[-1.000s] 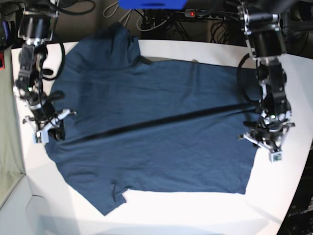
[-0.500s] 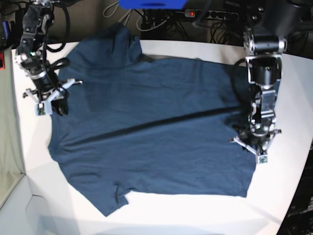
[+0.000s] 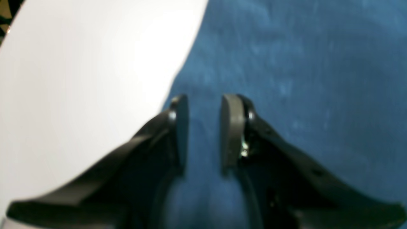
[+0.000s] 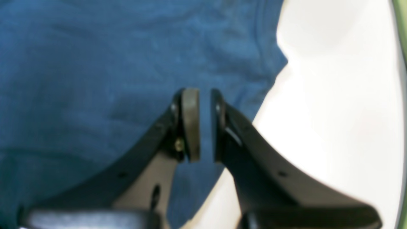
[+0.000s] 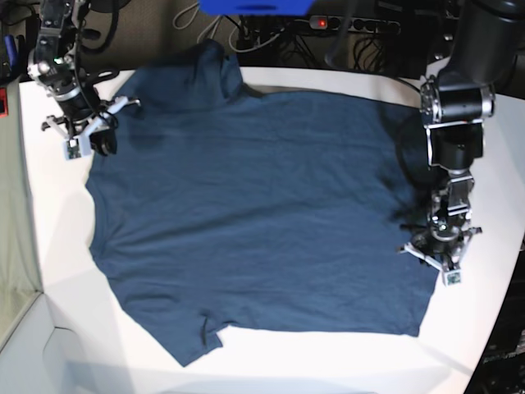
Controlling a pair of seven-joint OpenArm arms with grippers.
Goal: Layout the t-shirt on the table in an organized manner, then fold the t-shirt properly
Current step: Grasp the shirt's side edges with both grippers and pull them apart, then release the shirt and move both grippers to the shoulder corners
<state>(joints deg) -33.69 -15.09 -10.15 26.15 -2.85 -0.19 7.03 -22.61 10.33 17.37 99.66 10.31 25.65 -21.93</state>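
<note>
The dark navy t-shirt (image 5: 254,205) lies spread flat on the white table (image 5: 328,361), collar side toward the left and hem toward the right. One sleeve hangs over the far table edge and the other points to the front. My right gripper (image 5: 86,139) sits at the far-left shoulder. In the right wrist view its jaws (image 4: 205,95) stand nearly together on cloth (image 4: 95,79) at the shirt's edge. My left gripper (image 5: 441,267) is at the hem on the right. Its fingers (image 3: 203,105) hold a narrow gap with flat blue cloth (image 3: 302,79) below them.
A power strip with a red light (image 5: 320,22), cables and a blue object (image 5: 254,6) lie beyond the far edge. The table's curved edge runs close past the left gripper on the right. Bare white tabletop (image 5: 344,361) shows along the front.
My right gripper moved toward the far edge and dragged the shoulder with it. The long dark crease across the shirt is gone. My left gripper shifted slightly at the hem.
</note>
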